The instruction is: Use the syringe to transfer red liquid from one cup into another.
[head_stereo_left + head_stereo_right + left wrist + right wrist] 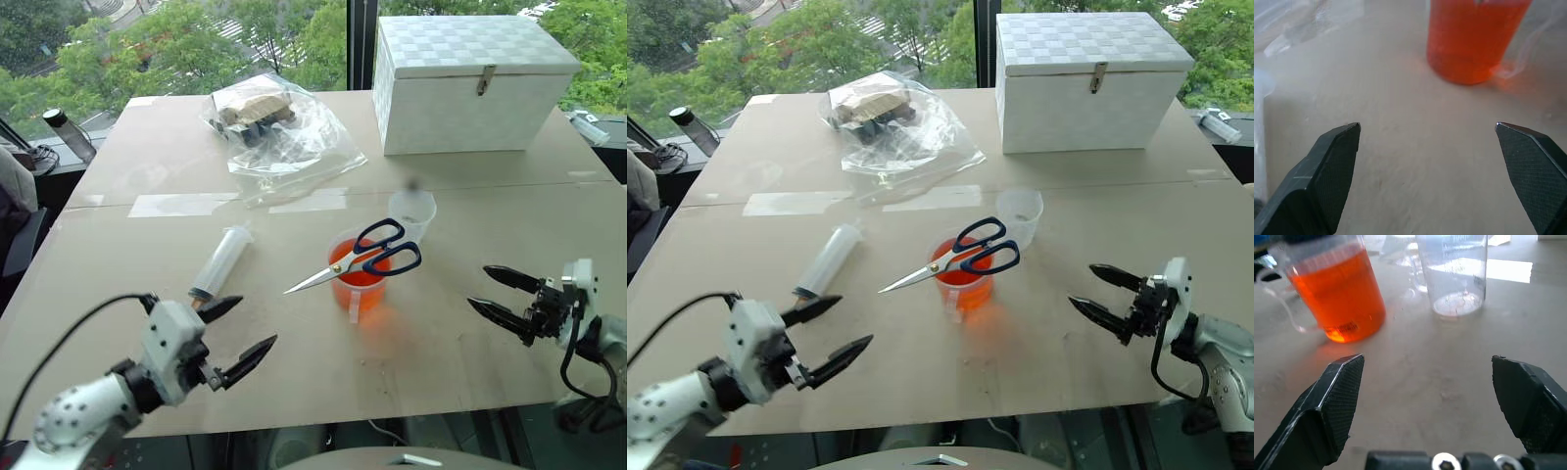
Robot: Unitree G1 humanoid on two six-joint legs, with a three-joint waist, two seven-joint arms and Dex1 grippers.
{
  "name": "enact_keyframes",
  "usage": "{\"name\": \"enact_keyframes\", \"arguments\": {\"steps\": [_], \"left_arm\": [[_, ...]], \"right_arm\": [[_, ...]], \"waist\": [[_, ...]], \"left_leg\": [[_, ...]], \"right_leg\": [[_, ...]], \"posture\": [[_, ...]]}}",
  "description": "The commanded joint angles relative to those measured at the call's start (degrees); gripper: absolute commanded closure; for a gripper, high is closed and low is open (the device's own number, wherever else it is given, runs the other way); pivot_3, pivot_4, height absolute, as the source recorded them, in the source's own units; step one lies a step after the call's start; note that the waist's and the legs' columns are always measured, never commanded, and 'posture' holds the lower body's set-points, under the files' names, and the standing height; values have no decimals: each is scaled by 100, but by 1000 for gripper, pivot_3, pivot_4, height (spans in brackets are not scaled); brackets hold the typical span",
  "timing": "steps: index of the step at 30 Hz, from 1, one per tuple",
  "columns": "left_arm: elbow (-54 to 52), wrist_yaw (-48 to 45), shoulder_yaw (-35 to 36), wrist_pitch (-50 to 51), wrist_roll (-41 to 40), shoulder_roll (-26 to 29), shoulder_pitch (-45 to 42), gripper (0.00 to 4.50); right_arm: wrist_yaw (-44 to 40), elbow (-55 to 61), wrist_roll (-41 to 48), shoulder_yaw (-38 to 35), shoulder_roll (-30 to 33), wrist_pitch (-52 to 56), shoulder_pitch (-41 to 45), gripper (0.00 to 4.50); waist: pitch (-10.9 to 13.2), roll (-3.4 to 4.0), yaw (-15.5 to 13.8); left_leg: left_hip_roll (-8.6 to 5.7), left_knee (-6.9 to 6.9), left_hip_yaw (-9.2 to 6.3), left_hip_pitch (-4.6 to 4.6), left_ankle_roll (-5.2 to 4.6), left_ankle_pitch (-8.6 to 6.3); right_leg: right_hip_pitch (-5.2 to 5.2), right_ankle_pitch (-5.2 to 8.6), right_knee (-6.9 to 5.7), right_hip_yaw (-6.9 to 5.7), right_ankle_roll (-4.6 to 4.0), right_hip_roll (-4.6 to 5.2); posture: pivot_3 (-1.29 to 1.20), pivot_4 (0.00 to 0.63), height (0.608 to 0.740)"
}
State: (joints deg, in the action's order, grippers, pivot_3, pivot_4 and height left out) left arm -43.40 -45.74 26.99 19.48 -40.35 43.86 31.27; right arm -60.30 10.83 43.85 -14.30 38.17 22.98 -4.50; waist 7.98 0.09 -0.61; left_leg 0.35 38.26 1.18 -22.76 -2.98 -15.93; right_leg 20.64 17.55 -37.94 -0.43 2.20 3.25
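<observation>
The syringe lies flat on the table, left of centre, its tip toward me. The wider cup holds red liquid and stands mid-table with blue-handled scissors resting across its rim. The smaller colourless cup stands just behind it to the right, empty. My left gripper hovers open over the near left of the table, just short of the syringe tip. My right gripper is open at the near right, pointing toward the two cups. Neither holds anything.
A white latched box stands at the back right. A clear plastic bag with items inside lies at the back centre. Tape strips mark the table seam. A dark bottle stands beyond the left edge.
</observation>
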Motion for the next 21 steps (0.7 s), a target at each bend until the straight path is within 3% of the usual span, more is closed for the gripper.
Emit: {"name": "enact_keyframes", "arguments": {"steps": [1, 10, 21], "left_arm": [[-297, -271, 799, 436, -1019, 509, -256, 0], [-384, -175, 1553, 758, -1980, 901, -1001, 0], [-471, -247, 1817, 1032, -2240, 1036, -1129, 0]], "right_arm": [[460, 479, 1043, -56, 55, 1211, 348, 75], [1516, 670, 3197, 58, 481, 3789, 1385, 75], [3243, 603, 4273, 558, 332, 4804, 2366, 75]], "waist": [[2, -2, -1], [13, -4, 2], [22, -12, 6]], "left_leg": [[-1, 1, 1, 0, 0, 0], [-2, -1, 2, -7, 1, 0], [-3, -2, 2, -12, 2, 1]], "right_leg": [[-1, 0, 0, 0, 0, 0], [2, -1, 7, -2, 2, -3], [5, -1, 8, -3, 2, -5]], "posture": [[0, 150, 740], [0, 150, 740], [0, 150, 740]]}}
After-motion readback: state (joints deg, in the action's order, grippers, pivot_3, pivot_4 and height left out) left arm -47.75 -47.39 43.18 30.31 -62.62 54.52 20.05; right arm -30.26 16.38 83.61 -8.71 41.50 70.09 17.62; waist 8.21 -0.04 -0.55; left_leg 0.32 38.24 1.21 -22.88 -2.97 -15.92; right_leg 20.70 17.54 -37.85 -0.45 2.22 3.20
